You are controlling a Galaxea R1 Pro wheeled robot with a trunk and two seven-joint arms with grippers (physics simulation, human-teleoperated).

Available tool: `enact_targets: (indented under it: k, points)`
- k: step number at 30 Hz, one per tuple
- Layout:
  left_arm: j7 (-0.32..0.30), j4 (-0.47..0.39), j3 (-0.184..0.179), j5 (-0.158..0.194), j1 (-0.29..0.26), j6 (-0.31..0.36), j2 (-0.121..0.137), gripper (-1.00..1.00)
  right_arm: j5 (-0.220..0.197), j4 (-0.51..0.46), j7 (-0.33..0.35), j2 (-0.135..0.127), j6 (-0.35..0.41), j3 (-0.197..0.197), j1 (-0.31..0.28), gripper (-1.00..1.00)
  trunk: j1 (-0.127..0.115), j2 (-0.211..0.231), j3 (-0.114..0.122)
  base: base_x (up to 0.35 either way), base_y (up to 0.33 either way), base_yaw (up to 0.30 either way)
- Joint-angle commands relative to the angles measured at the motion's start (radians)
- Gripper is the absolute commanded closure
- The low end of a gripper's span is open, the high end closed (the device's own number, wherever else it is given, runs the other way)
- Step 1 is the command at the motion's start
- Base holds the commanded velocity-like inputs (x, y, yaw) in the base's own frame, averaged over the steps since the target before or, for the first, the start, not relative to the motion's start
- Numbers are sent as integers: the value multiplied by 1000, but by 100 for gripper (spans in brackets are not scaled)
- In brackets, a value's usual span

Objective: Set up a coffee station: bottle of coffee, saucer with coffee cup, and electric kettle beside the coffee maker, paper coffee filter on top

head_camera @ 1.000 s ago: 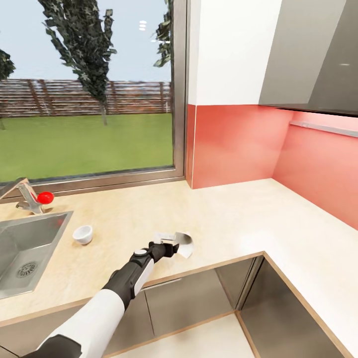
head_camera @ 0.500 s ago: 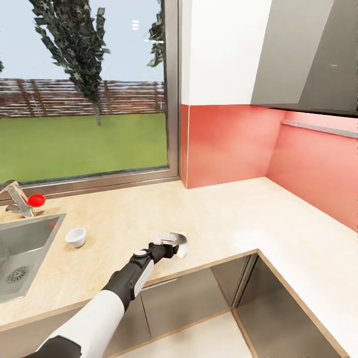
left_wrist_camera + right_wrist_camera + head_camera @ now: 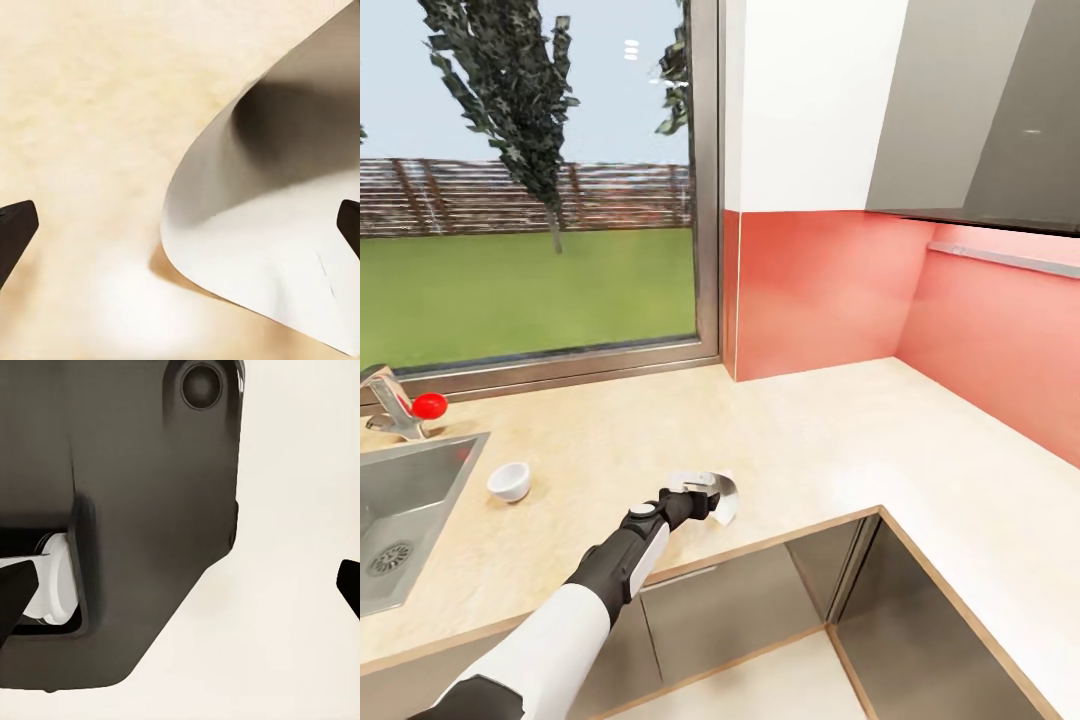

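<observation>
Left fingers (image 3: 15, 229) straddle the half-cropped paper coffee filter (image 3: 277, 225).

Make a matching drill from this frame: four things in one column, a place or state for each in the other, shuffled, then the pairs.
Things:
1. cup
2. filter
3. left hand
4. tap knob

Places or states:
A. red, by the window sill
B. open, fingers wide apart over the countertop
C. white curled paper lying at the hand's tip
D. standing alone just right of the sink

Pairs: 1-D, 2-C, 3-B, 4-A
</observation>
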Motion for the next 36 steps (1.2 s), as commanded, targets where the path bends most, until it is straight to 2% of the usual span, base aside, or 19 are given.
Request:
enact_targets:
  k: [1, 30, 36]
  points:
    - [0, -1, -1, 10, -1, 6, 0, -100, 0, 0, 0, 0, -2, 0, 0, -100, 1, -2, -2, 6, 0, 0]
    - [0, 1, -1, 10, 0, 6, 0, -100, 0, 0, -1, 0, -2, 0, 0, -100, 1, -2, -2, 49, 0, 0]
    - [-2, 0, -1, 9, 26, 5, 0, -100, 0, 0, 0, 0, -2, 0, 0, -100, 1, -2, -2, 3, 0, 0]
